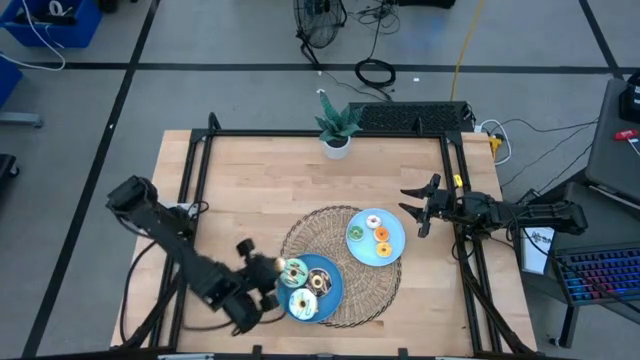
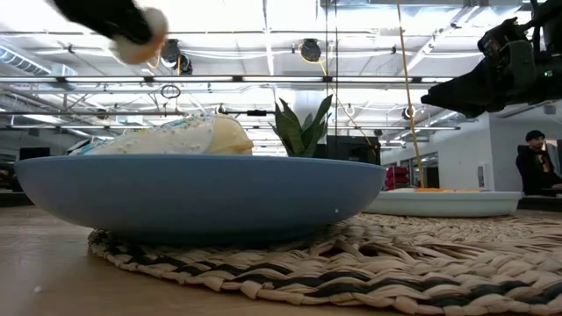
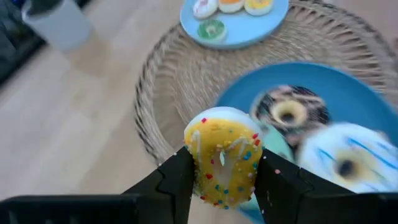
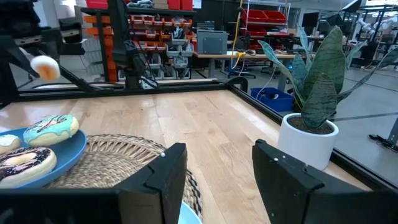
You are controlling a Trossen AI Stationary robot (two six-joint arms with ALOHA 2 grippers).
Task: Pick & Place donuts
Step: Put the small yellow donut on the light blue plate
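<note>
The left arm reaches in high from the worktop's [image 1: 250,170] left edge, its wrist angled toward the woven mat [image 1: 375,292]. The left gripper [image 1: 272,275] is clamped on a yellow donut [image 3: 224,163] with sprinkles, held on edge between the two fingers [image 3: 177,180] and lifted clear of the worktop, just short of the near plate's rim [image 1: 335,295]. Directly ahead of this gripper, on that blue plate, lie a chocolate donut [image 3: 290,112], a white-and-blue iced donut [image 3: 345,155] and a teal one partly hidden behind the held donut. Farther ahead sits the second plate [image 1: 395,250], carrying a green donut [image 3: 211,29], a pink-iced one [image 3: 204,7], an orange one [image 3: 231,5] and a yellow one [image 3: 259,5].

The right arm stretches in level from the right edge, and the right gripper [image 1: 415,208] hangs in the air with its fingers spread and nothing between them. The second plate lies just beside and below it; a potted plant [image 1: 335,128] stands well off to its side.
</note>
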